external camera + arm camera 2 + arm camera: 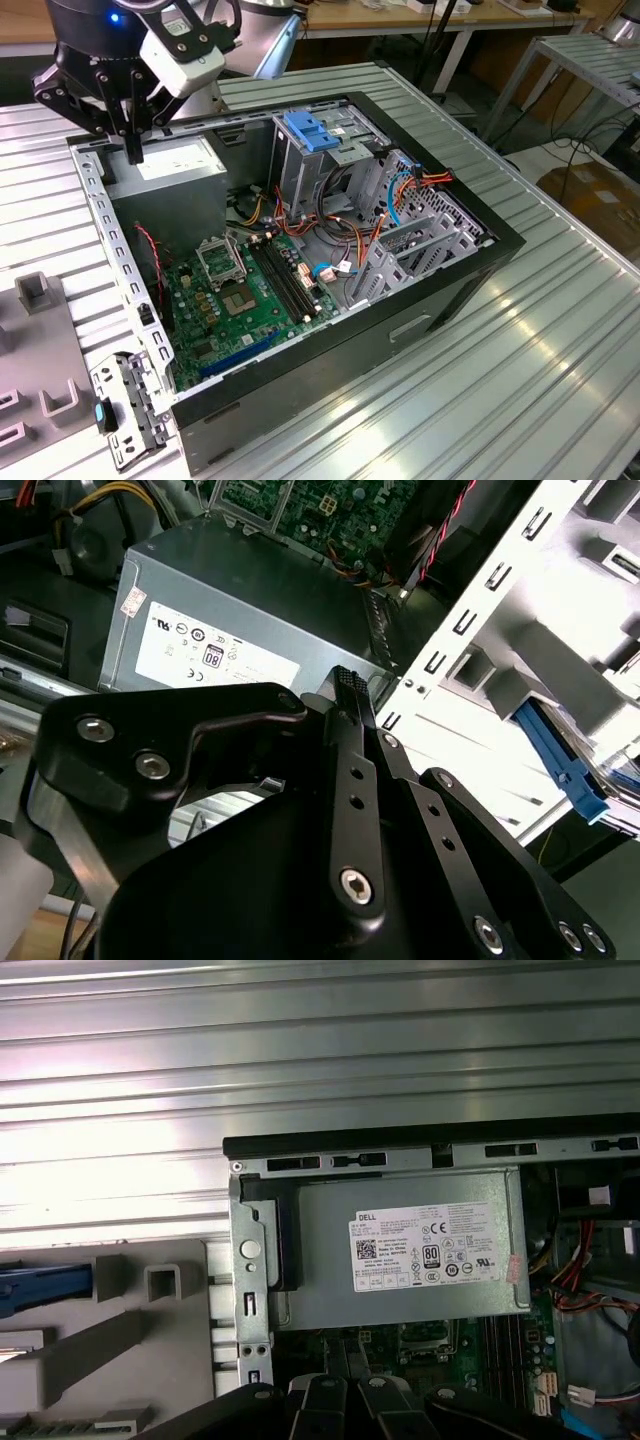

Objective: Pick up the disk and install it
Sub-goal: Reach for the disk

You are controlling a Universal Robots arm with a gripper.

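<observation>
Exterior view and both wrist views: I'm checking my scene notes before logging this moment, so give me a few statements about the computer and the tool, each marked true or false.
1. The tool hangs by the power-supply box at one corner of the computer case. True.
2. The case is closed by its side panel. False: it lies open, with the green motherboard in plain sight.
3. The latch atop the drive cage is red. False: it is blue.
4. The power-supply box bears a white sticker. True.
5. The case lies on a ribbed metal table. True.
</observation>
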